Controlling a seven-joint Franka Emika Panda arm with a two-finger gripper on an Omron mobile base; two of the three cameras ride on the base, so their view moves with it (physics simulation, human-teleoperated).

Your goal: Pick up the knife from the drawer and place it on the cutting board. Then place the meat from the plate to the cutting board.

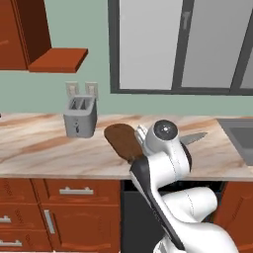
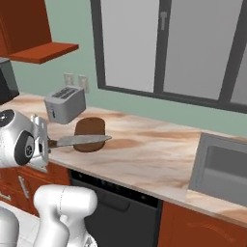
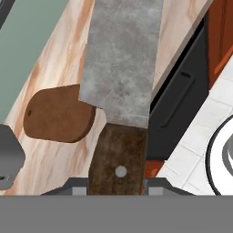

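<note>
progress: the slim knife with dark brown handle and silver-grey blade (image 2: 79, 140) was out of the drawer but not yet on the dark brown oval wooden cutting board (image 1: 123, 140); the meat step looked untouched.
pincer: the pincer (image 3: 118, 184) was pinching the knife's handle.
knife: held over the marbled tabletop (image 2: 144, 154), near the board.

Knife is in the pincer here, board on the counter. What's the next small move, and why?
Probably carry the knife forward over the cutting board and lower it. The pincer is shut on the handle and holds the knife above the counter, with the blade not yet over the board.
</note>
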